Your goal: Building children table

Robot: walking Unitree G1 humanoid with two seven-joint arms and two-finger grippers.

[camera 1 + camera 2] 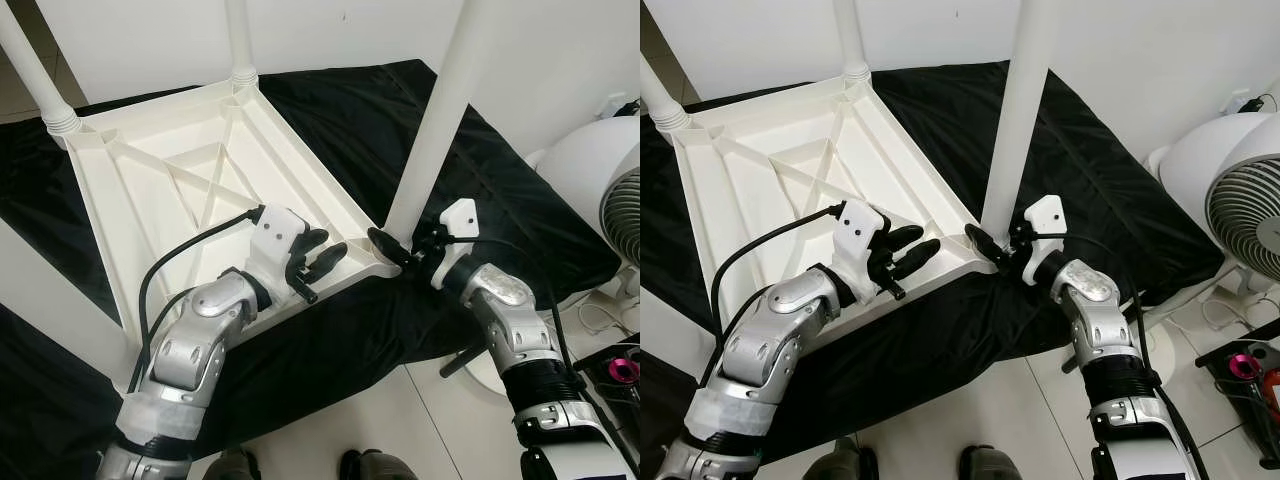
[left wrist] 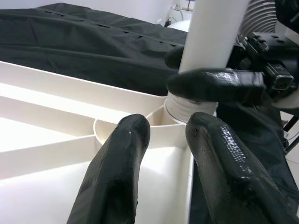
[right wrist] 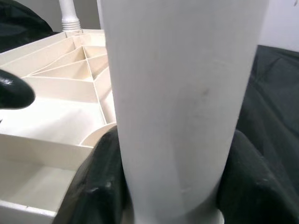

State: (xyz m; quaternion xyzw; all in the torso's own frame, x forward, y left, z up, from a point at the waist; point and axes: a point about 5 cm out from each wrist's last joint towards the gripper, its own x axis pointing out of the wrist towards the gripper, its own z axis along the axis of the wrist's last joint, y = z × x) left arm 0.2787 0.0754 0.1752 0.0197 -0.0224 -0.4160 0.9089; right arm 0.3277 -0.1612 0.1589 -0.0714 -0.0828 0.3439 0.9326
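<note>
A white plastic children's table (image 1: pixel 170 170) lies upside down on a black cloth (image 1: pixel 340 110). White legs stand up from its corners. My right gripper (image 1: pixel 395 250) is shut on the base of the near right leg (image 1: pixel 440 110), just above its socket; in the right wrist view the leg (image 3: pixel 177 84) sits between the two black fingers (image 3: pixel 93 186). My left gripper (image 1: pixel 322 262) hovers open over the table's near rim, a little left of that corner, with nothing between its fingers (image 2: pixel 117 177). In the left wrist view it points at the leg's threaded base (image 2: pixel 187 107).
Two more legs rise at the far corners (image 1: pixel 35 70) (image 1: pixel 238 40), and another slants up at the left (image 1: pixel 50 290). A white fan (image 1: pixel 600 190) stands on the right, with a pink object (image 1: pixel 622 368) and cables beside it. Dark shoes (image 1: pixel 360 465) show on the tiled floor below.
</note>
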